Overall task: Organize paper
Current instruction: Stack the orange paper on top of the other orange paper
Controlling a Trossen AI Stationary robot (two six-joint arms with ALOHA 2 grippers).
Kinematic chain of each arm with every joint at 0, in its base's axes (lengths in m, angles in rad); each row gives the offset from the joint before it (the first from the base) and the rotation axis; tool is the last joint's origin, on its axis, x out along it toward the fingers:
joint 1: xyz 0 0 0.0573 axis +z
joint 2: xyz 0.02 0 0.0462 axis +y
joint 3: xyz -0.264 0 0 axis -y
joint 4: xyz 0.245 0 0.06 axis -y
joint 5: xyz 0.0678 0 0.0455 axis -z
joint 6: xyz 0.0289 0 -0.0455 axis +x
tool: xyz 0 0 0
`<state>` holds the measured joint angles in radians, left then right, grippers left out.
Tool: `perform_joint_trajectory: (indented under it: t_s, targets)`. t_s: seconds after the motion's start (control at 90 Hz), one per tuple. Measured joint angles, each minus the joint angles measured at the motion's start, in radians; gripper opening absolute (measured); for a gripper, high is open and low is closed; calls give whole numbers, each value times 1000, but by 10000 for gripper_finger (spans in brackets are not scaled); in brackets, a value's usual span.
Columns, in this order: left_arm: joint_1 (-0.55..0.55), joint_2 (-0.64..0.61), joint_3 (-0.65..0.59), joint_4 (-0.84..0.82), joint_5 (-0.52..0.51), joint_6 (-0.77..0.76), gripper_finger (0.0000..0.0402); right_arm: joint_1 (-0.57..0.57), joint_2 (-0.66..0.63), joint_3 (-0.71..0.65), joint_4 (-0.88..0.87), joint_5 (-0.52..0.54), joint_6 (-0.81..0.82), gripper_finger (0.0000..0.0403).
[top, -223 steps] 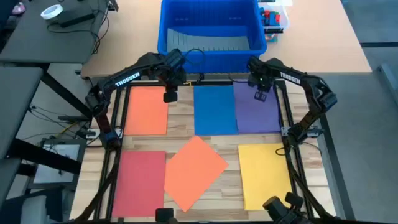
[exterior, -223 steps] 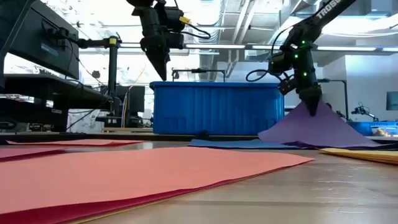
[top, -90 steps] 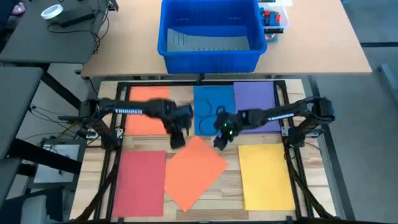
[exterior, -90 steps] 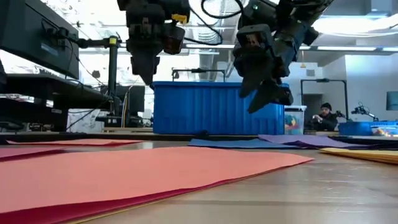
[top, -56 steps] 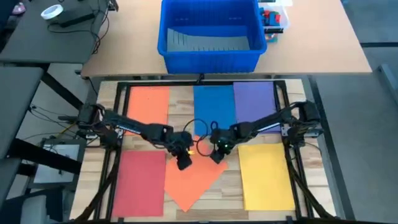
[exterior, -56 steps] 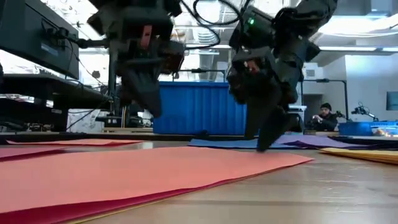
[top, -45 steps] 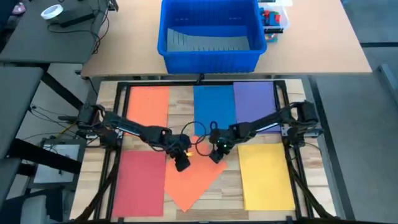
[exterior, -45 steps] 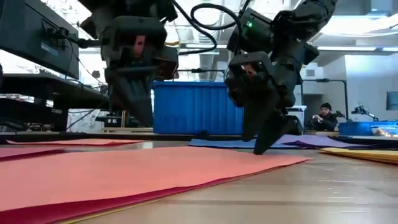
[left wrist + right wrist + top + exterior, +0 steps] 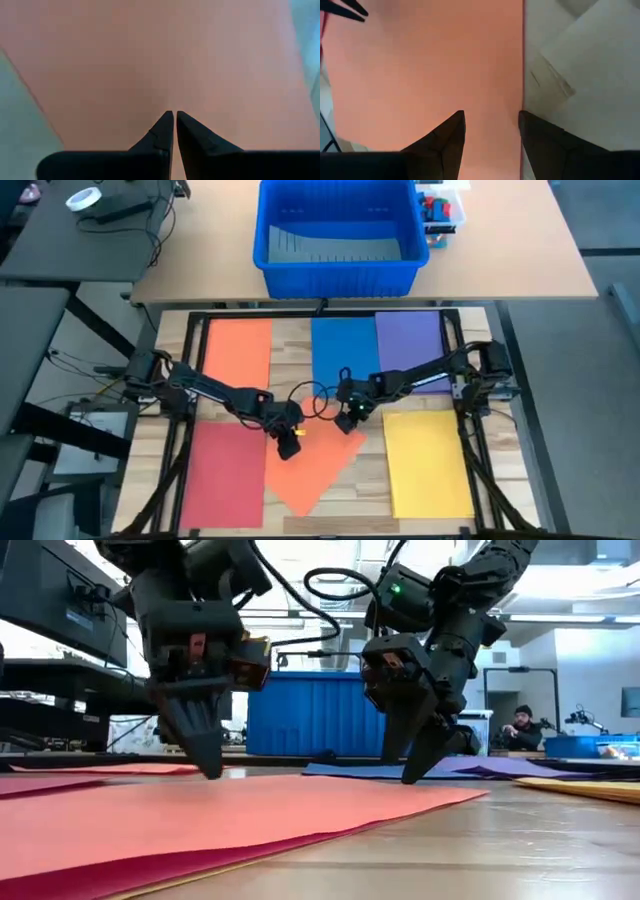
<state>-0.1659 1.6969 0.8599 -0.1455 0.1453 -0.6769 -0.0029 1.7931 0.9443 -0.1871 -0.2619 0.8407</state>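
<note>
A skewed orange sheet of paper (image 9: 318,470) lies flat in the table's middle near part. My left gripper (image 9: 290,448) is shut, its tips down on the sheet's left part (image 9: 150,60). My right gripper (image 9: 347,423) is open, pointing down at the sheet's far right edge (image 9: 522,75). One of its fingers stands over the sheet and the other at the edge. Around it lie flat an orange sheet (image 9: 237,355), a blue one (image 9: 343,355), a purple one (image 9: 412,350), a red one (image 9: 225,470) and a yellow one (image 9: 428,460). My left gripper sets its shut fingertips (image 9: 212,770) down on the top face of the skewed orange sheet, near its left corner, coming from above. The sheet lies flat on the table under them. My right gripper's tips (image 9: 408,778) reach down to the sheet's level; I cannot tell whether they touch it.
A big blue bin (image 9: 340,225) stands beyond the table's far edge. Black frame rails (image 9: 470,430) run along the table's sides. Bare wood (image 9: 290,375) shows between the sheets. A person (image 9: 522,725) sits far back in the room.
Both grippers have come down from well above the table to the skewed orange sheet. My left gripper has also gone toward the near edge, my right a little toward the near edge. The purple sheet, held up by my right gripper before, now lies flat; the other sheets have stayed where they were.
</note>
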Motion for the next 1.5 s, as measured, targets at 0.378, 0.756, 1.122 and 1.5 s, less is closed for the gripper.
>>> perform_joint_trajectory:
  t_s: [0.378,0.756,1.122,1.5]
  targets:
    - [4,104,6,85,-4,-42,6,-5,-1,0,-2,3,-7,176]
    - [4,107,4,87,-11,-39,6,-19,-19,0,-71,55,-65,161]
    - [8,108,2,101,-12,-47,6,40,-19,0,-48,29,-63,158]
    - [9,110,3,112,-14,-47,6,8,-19,0,-77,70,-67,154]
